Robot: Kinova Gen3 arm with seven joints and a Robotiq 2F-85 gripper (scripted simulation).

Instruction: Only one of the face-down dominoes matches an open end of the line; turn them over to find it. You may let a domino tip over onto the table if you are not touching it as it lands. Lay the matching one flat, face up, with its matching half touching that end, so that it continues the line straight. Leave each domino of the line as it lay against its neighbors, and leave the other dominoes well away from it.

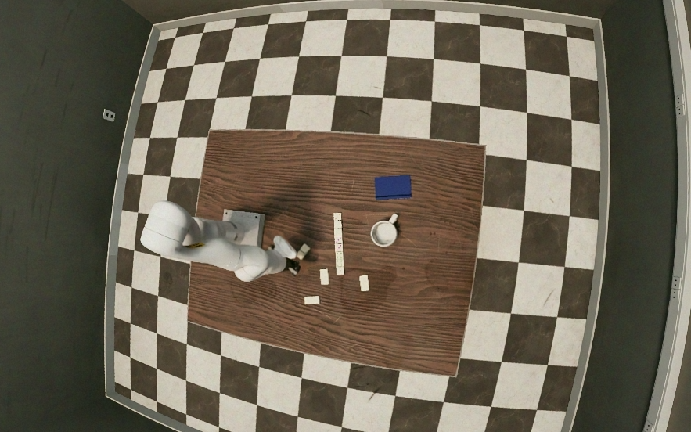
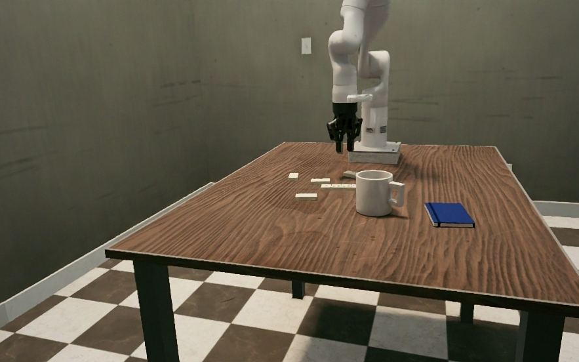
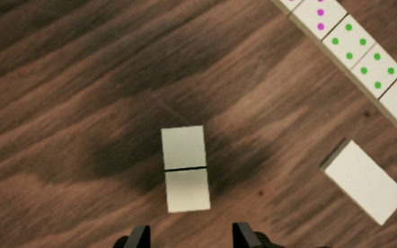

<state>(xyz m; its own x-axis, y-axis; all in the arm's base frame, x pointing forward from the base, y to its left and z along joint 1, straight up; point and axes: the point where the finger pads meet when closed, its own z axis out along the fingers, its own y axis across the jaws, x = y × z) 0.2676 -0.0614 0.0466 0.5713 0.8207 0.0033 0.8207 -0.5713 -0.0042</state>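
The line of dominoes (image 1: 339, 263) (image 2: 337, 185) (image 3: 357, 48) lies face up. Its end nearest the loose dominoes shows one black pip; its far end's pips are too small to read. A loose domino (image 1: 303, 251) (image 2: 349, 174) (image 3: 186, 148) lies face up, with a dividing line and two blank halves. Three dominoes show plain backs: one beside the line's one-pip end (image 1: 324, 276) (image 2: 320, 181) (image 3: 366, 181), one crosswise (image 1: 311, 300) (image 2: 293, 176), one across the line (image 1: 365, 283) (image 2: 305, 197). My gripper (image 2: 344, 149) (image 3: 190, 235) is partly open and empty, above the table near the blank domino.
A white mug (image 1: 383, 233) (image 2: 374, 194) stands beyond the line, its handle pointing away from the loose dominoes. A blue notebook (image 1: 393, 187) (image 2: 450, 214) lies past the mug. The robot base (image 1: 248, 222) (image 2: 374, 155) stands behind the blank domino on the wooden table (image 1: 417, 322) (image 2: 246, 242).
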